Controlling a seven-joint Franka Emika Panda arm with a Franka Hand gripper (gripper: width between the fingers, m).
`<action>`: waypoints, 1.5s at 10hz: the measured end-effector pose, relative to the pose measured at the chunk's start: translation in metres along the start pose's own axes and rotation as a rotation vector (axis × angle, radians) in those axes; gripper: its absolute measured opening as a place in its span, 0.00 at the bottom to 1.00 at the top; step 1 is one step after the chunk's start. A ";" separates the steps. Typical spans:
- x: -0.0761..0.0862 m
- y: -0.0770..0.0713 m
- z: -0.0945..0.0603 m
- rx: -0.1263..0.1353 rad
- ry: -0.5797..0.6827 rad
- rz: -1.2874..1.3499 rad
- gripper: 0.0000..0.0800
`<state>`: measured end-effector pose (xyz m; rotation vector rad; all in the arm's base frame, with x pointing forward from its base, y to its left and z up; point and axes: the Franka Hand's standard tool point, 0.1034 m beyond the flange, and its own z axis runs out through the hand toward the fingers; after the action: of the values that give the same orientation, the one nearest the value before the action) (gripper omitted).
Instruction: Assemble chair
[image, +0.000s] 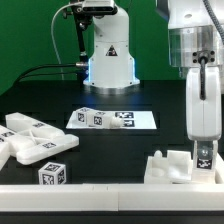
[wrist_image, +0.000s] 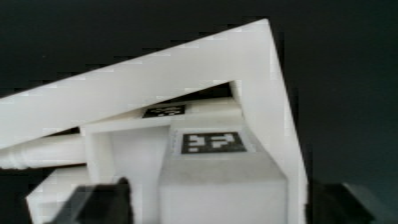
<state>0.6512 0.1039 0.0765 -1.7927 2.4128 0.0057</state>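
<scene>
Loose white chair pieces (image: 30, 140) with marker tags lie at the exterior view's left, and a tagged block (image: 55, 172) sits in front of them. At the exterior view's right a chunky white chair part (image: 168, 167) stands by the front rail. My gripper (image: 204, 160) reaches straight down onto its tagged upright section (image: 205, 154). The wrist view shows this part (wrist_image: 210, 142) close up with two tags and a slanted panel (wrist_image: 196, 70). My gripper (wrist_image: 222, 207) straddles the upright section. Each dark finger (wrist_image: 103, 205) stands a narrow gap off its sides, so the gripper is open.
The marker board (image: 113, 119) lies flat mid-table in front of the robot base (image: 108, 60). A white rail (image: 100, 196) runs along the table's front edge. A green wall stands behind.
</scene>
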 end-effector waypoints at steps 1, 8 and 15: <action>0.001 0.000 -0.009 0.013 -0.010 -0.029 0.76; 0.003 0.007 -0.027 0.021 -0.033 -0.071 0.81; 0.041 0.035 -0.034 0.009 -0.082 -0.029 0.81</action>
<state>0.6029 0.0716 0.1029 -1.7878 2.3270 0.0636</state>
